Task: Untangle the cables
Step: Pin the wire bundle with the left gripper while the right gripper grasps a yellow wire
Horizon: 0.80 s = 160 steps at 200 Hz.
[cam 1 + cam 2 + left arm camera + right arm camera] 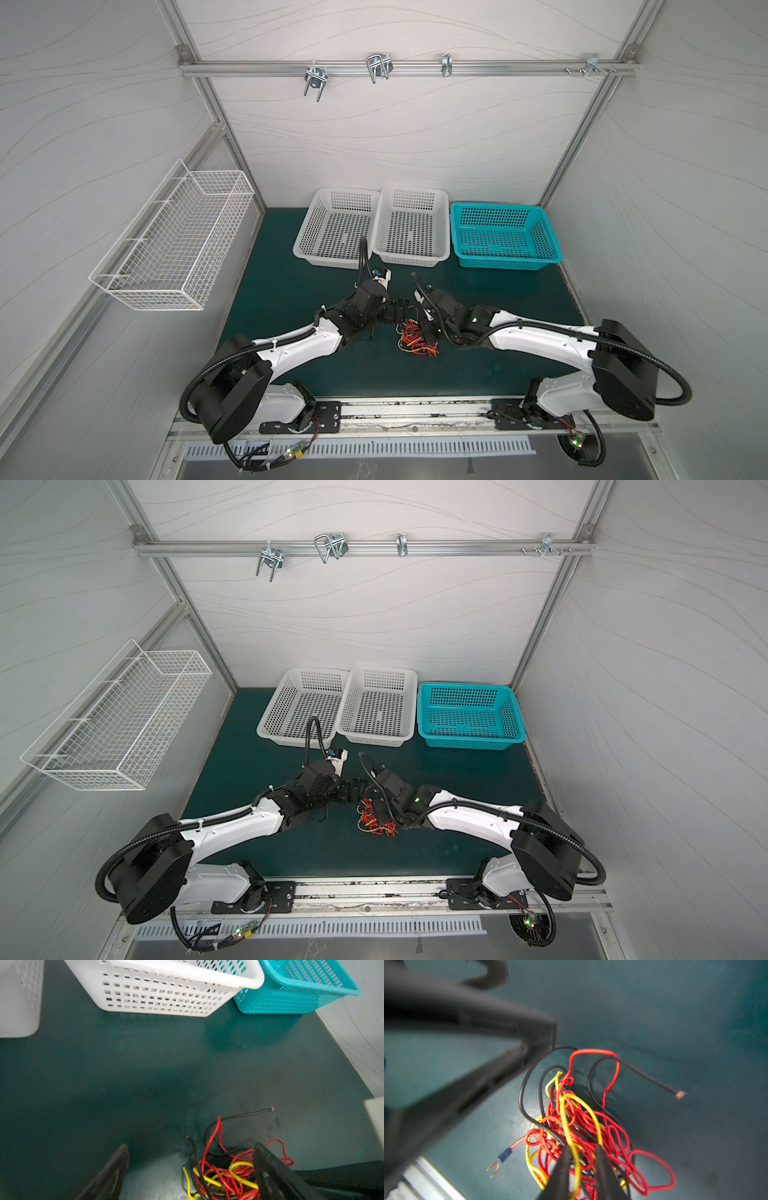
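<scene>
The cables (415, 338) (376, 820) lie in one tangled heap of red, yellow and black strands on the green mat between the two arms. My right gripper (428, 332) (582, 1147) reaches down into the heap, its fingers nearly together with a yellow strand and red loops pinched between them. My left gripper (401, 311) (191, 1146) stands open at the heap's far-left edge, with one finger (268, 1167) over the cables (226, 1174) and nothing gripped. A black cable end (680, 1094) with bare copper sticks out. A red cable ends in a blue-sleeved fork plug (503, 1156).
Two white baskets (305, 257) (411, 259) and a teal basket (507, 262) stand in a row at the back of the mat. A white wire basket (174, 245) hangs on the left wall. Metal hooks (316, 79) hang on the rail above.
</scene>
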Motion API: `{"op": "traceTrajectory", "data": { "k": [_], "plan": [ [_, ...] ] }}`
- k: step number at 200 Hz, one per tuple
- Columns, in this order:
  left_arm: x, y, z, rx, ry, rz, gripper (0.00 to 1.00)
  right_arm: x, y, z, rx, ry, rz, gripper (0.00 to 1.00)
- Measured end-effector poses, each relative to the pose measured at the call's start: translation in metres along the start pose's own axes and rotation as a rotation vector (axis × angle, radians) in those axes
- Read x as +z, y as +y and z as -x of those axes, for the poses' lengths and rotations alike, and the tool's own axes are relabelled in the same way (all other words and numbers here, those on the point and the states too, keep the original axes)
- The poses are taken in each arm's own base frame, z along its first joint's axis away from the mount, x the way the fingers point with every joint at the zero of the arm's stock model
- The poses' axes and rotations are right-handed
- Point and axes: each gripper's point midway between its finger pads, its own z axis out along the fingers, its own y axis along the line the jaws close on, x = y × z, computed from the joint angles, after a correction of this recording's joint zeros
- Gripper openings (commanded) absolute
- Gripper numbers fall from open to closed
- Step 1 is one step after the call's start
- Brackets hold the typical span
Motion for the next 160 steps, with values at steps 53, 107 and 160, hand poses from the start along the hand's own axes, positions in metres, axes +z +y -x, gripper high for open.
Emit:
{"op": "traceTrajectory", "data": {
  "k": [53, 107, 160],
  "plan": [
    [-0.001, -0.005, -0.003, -0.004, 0.019, -0.004, 0.95, -0.007, 0.001, 0.009, -0.001, -0.041, 0.004, 0.0],
    [-0.01, -0.016, 0.006, -0.005, -0.006, -0.055, 0.98, -0.042, -0.001, 0.052, -0.035, -0.19, -0.017, 0.0],
    [-0.002, -0.031, 0.009, 0.026, -0.015, -0.136, 0.97, -0.075, 0.0, 0.091, -0.033, -0.307, 0.001, 0.0]
  ]
}}
